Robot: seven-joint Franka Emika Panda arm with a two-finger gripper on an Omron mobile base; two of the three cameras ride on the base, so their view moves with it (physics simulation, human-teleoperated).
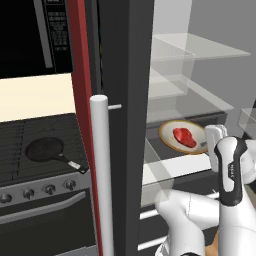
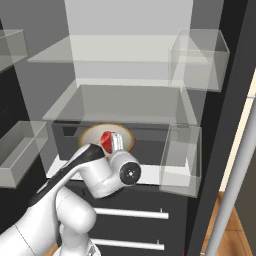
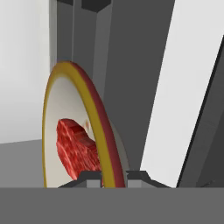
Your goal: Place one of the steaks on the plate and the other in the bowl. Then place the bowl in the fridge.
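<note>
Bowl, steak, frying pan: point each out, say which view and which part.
bowl [image 1: 167,131], left base view, tan rim at left.
steak [image 1: 183,136], left base view, middle of the meat.
frying pan [image 1: 45,149], left base view, middle of the dark pan.

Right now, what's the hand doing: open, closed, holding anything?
Hand: closed on the rim of the bowl, which has a steak in it, inside the open fridge.

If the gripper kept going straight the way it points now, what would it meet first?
The gripper is shut on the rim of the bowl, which holds a steak, inside the open fridge. Ahead in the hand view lie grey and white fridge interior panels; probably the back wall comes first, though depth is unclear.
</note>
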